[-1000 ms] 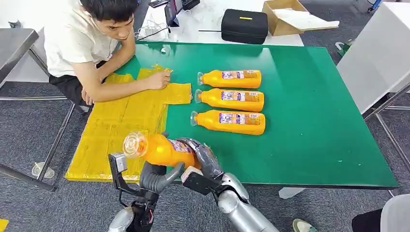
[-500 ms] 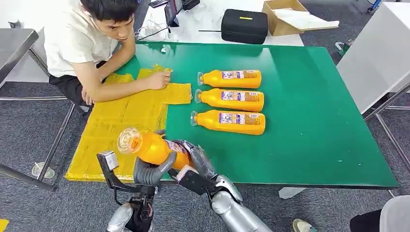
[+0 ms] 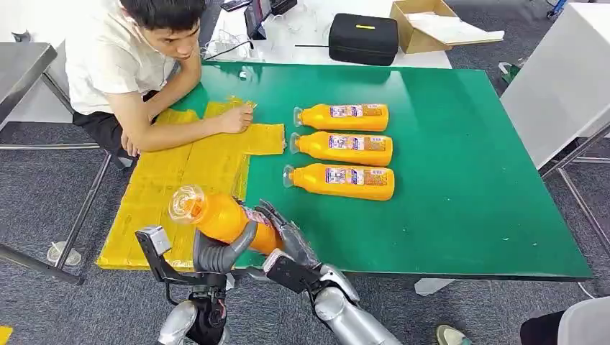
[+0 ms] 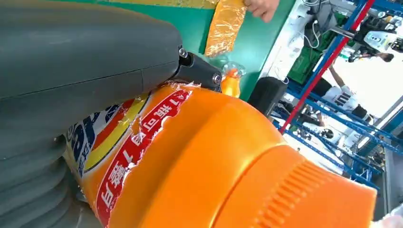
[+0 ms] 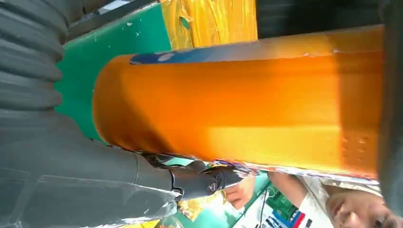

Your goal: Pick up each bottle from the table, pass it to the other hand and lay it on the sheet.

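Sheet [image 3: 165, 180]: yellow, flat on the left part of the green table [image 3: 460, 180], partly over its near left corner.
Person's hand [image 3: 236, 118]: rested on the sheet's far end.
Left hand [image 3: 219, 248]: wrapped under the held bottle [image 3: 216, 215], thumb curled round it.
Held bottle: up in the air above the near table edge, clear cap toward the sheet.
Right hand [image 3: 288, 241]: opened at the same bottle's bottom end.
Feel: looked full and heavy, hard, smooth, maybe slippery.
Best hold: round the fat middle.
3 bottles [image 3: 344, 147]: lay in a row mid-table.
Room: open sheet just left of the held bottle.
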